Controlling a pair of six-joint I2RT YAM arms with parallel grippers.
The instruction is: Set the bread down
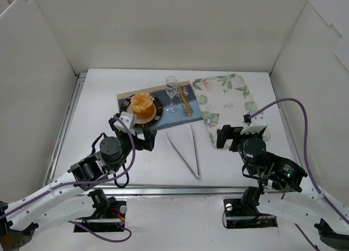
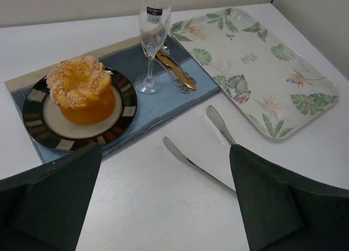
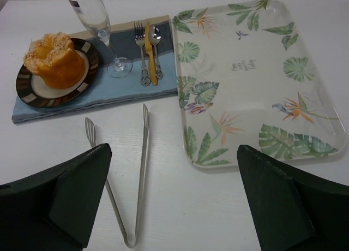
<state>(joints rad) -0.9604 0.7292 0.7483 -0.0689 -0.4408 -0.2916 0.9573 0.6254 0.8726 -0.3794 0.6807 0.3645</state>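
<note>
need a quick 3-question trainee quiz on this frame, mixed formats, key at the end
1. True or false: the bread sits on the leaf-print tray.
2. In the top view, what stands just right of the plate on the mat? A) mug B) stemmed glass C) bottle
3. What state are the left pincer and right pincer in?

Key:
1. False, it is on the plate.
2. B.
3. Both open, holding nothing.
</note>
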